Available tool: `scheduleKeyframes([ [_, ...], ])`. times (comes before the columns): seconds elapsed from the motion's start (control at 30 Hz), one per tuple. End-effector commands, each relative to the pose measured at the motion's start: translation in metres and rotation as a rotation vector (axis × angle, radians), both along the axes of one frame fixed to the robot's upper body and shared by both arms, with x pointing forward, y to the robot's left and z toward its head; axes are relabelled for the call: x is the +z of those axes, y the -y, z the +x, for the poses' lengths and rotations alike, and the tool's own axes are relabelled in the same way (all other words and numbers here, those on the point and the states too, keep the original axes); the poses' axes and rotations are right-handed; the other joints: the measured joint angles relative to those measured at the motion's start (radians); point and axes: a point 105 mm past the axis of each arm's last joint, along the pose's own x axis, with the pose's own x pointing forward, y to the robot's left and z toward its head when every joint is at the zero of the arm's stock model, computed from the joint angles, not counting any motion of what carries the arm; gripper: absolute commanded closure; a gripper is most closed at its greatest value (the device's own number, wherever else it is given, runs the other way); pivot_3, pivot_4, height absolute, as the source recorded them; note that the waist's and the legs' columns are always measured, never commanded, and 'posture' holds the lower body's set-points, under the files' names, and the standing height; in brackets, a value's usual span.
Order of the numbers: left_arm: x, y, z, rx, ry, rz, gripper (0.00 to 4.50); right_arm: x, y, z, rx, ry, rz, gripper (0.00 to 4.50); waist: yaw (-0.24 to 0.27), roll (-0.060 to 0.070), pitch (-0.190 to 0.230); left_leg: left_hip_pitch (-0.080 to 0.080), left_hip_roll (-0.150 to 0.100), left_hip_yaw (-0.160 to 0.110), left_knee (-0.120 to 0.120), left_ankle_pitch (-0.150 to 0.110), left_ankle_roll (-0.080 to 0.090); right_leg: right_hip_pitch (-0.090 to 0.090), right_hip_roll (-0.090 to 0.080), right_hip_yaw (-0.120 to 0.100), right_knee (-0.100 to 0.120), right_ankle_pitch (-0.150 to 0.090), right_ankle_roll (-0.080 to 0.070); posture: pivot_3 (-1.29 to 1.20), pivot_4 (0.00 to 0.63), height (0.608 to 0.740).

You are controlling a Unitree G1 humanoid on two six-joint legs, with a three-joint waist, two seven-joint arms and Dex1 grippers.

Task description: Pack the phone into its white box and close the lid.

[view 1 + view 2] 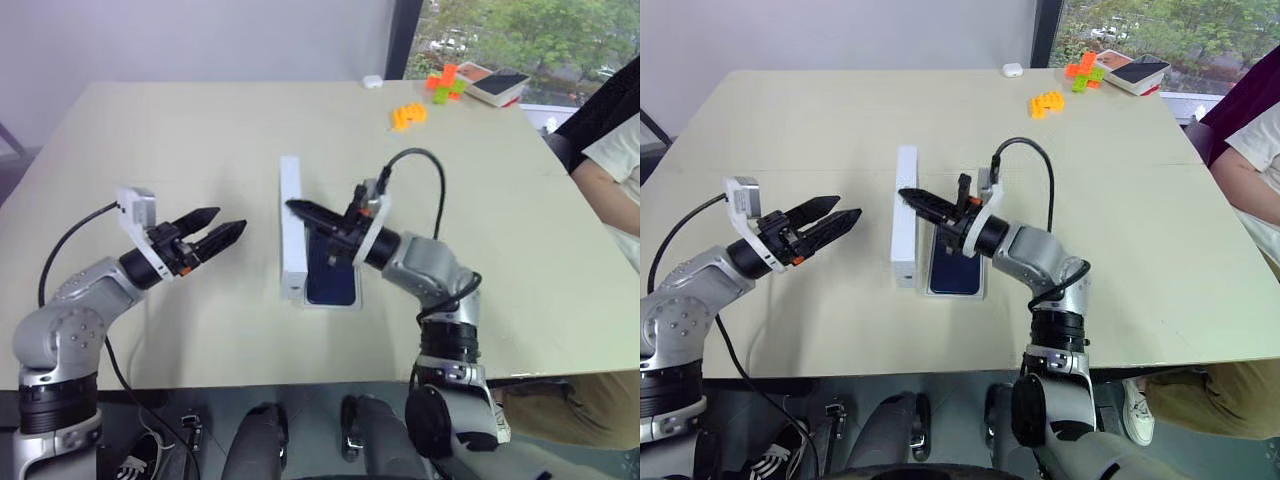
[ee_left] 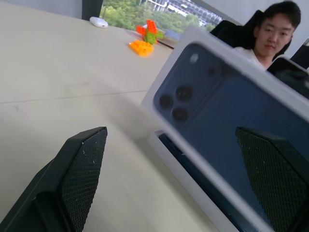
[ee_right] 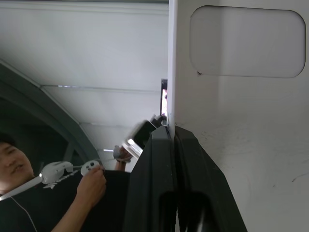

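Phone (image 1: 331, 272) lies beneath right end effector (image 1: 294, 208).

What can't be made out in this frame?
- The white box: its floor is hidden under the phone in the head views.
- Lid's interior: it stands on edge, so the head views show only its rim.
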Motion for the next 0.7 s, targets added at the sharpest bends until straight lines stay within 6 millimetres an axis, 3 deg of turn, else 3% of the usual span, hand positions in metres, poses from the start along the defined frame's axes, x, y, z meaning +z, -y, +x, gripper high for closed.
scheduleKeyframes([
  [0.03,0.007,0.006,-0.004,-0.014,0.038,0.002,0.00,0.014,-0.002,-0.004,0.009,0.045,0.044,4.43,0.000,0.000,0.000,0.000,0.000,0.000,0.000,0.000,0.000,0.000,0.000,0.000,0.000,0.000,0.000,0.00,0.150,0.740],
  [0.67,-0.007,0.012,0.001,-0.011,0.004,-0.007,0.00,-0.023,-0.008,0.013,-0.080,0.008,-0.053,4.43,0.004,0.000,0.000,0.000,0.000,0.000,0.001,0.000,0.000,0.000,0.000,0.000,0.000,0.000,0.000,0.00,0.150,0.740],
  [0.7,-0.008,0.013,0.001,-0.014,-0.004,-0.014,0.26,-0.024,-0.008,0.013,-0.080,0.010,-0.054,4.48,0.004,0.000,0.000,0.000,0.000,0.000,0.001,0.000,0.000,0.000,0.000,0.000,0.000,0.000,0.000,0.00,0.150,0.740],
])
